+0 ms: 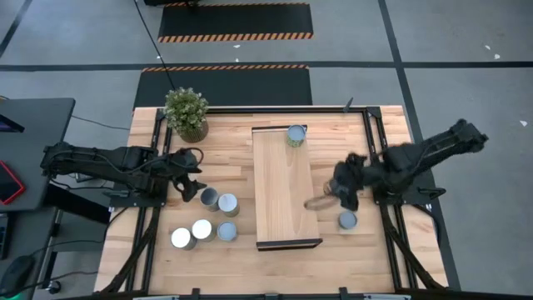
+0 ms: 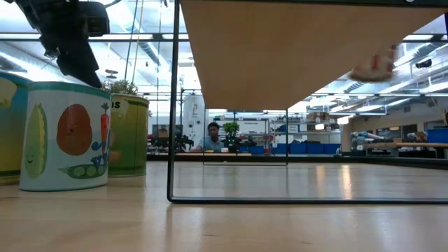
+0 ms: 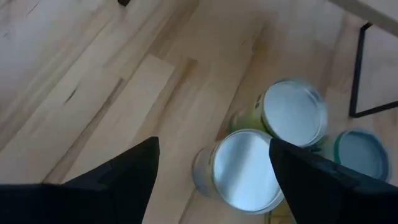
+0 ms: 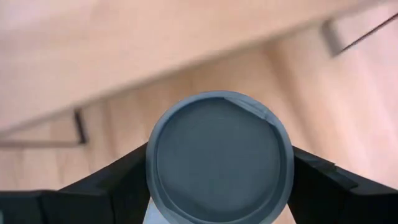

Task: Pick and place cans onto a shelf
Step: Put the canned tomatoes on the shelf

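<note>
Trouble, as we judge it, lies with the right gripper [image 4: 219, 186], clamped on a grey-topped can [image 4: 219, 155] beside the shelf [image 1: 283, 187]: a loose hold could drop it, while the left gripper [image 3: 211, 180] hangs spread over the can cluster [image 1: 208, 221].

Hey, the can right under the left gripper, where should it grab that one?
Grip the can across its round side wall, coming straight down from above. It stands upright, and the left gripper is open with a finger on either side. A neighbouring can touches it, so keep clear.
</note>
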`<action>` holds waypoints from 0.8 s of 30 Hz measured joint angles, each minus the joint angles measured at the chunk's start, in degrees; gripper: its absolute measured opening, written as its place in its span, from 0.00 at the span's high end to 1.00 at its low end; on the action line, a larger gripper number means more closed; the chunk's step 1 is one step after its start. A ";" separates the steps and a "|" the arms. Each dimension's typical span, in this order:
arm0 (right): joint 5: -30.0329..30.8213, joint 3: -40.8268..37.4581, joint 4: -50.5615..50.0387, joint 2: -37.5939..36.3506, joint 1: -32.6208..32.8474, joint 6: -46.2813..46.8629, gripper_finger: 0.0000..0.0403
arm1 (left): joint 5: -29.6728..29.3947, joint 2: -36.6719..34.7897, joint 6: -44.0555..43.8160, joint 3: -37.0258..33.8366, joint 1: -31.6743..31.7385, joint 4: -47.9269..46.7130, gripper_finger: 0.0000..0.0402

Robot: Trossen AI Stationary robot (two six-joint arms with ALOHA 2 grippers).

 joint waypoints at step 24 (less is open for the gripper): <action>-7.69 41.66 4.10 37.61 -21.50 -40.80 0.24 | 0.02 0.00 -4.10 0.00 0.00 0.73 0.23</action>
